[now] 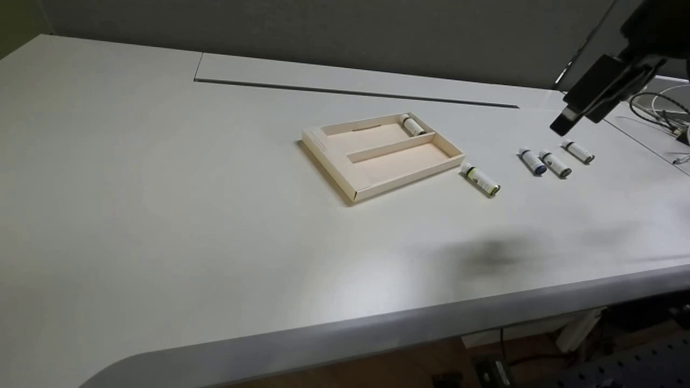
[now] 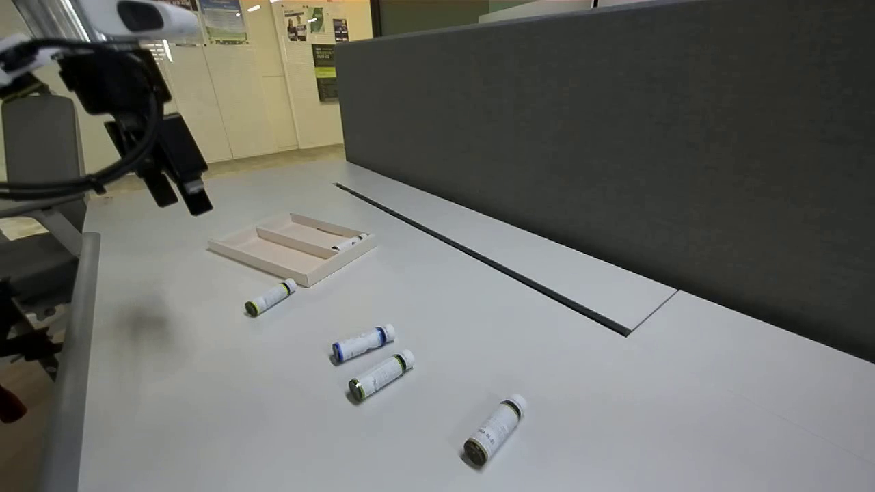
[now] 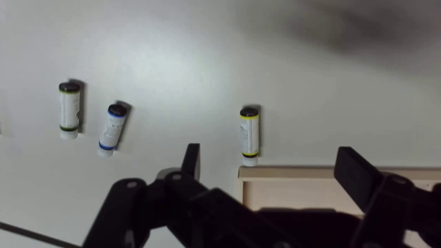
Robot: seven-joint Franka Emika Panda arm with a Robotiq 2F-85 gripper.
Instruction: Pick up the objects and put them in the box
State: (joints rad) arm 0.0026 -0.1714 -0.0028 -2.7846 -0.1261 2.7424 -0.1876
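The pale box (image 1: pixel 337 164) lies flat on the table and also shows in an exterior view (image 2: pixel 294 260) and the wrist view (image 3: pixel 289 173). One small white cylinder (image 1: pixel 413 125) lies in its compartment nearer the grey panel. A yellow-banded cylinder (image 1: pixel 481 180) lies beside the box's corner; it shows in the wrist view (image 3: pixel 249 136). A blue-banded cylinder (image 2: pixel 363 344), a green-banded cylinder (image 2: pixel 381 376) and a dark-banded cylinder (image 2: pixel 495 430) lie farther off. My gripper (image 3: pixel 272 162) is open and empty, held above the table; both exterior views show it (image 1: pixel 579 119) (image 2: pixel 181 198).
A grey partition (image 2: pixel 601 137) stands along the table's back edge, with a dark slot (image 1: pixel 356 92) in front of it. Cables (image 1: pixel 663 108) lie at the table's far end. The table's front edge (image 1: pixel 377 334) is rounded. A chair (image 2: pixel 41 150) stands beyond the table.
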